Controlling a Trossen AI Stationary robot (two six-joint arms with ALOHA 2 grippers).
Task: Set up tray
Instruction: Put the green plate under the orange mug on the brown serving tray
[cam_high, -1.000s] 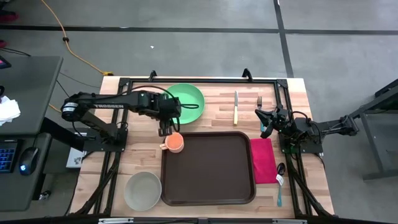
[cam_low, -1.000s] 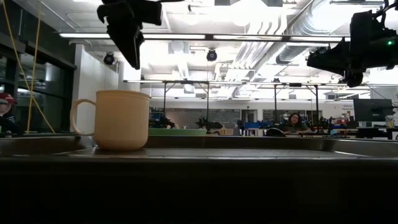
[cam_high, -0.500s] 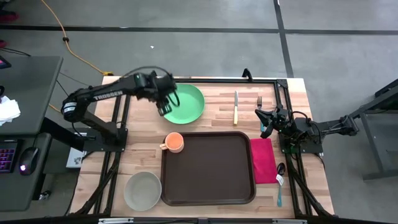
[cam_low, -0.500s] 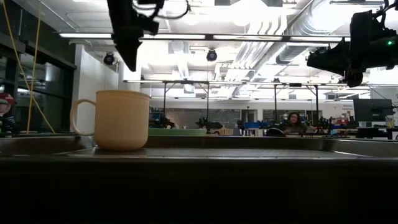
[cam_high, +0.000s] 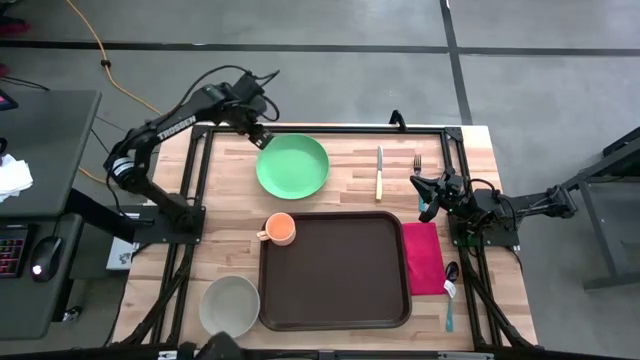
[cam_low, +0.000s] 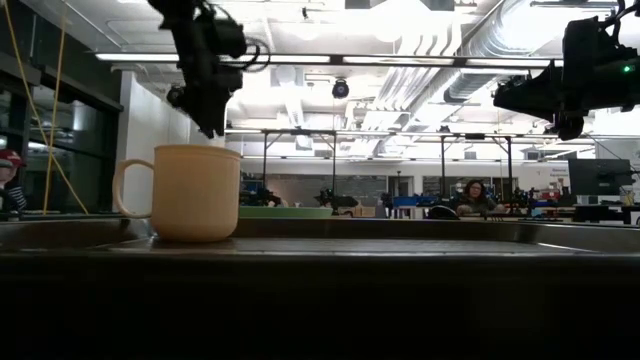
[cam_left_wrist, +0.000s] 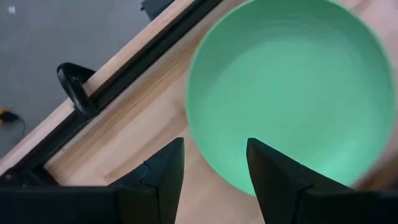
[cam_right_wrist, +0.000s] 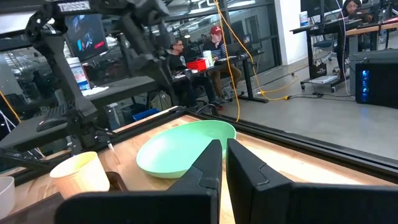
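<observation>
Left hand (cam_high: 262, 141) open, above green plate (cam_high: 292, 166) edge; orange cup on tray (cam_high: 335, 270).

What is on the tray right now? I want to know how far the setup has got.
Only the orange cup shows on the tray; the rest of its brown surface is in view. The orange cup stands in its far-left corner, the pink napkin beside its other edge.

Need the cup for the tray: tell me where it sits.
In the high view, the orange cup stands on the tray, at its far-left corner, below the green plate.
</observation>
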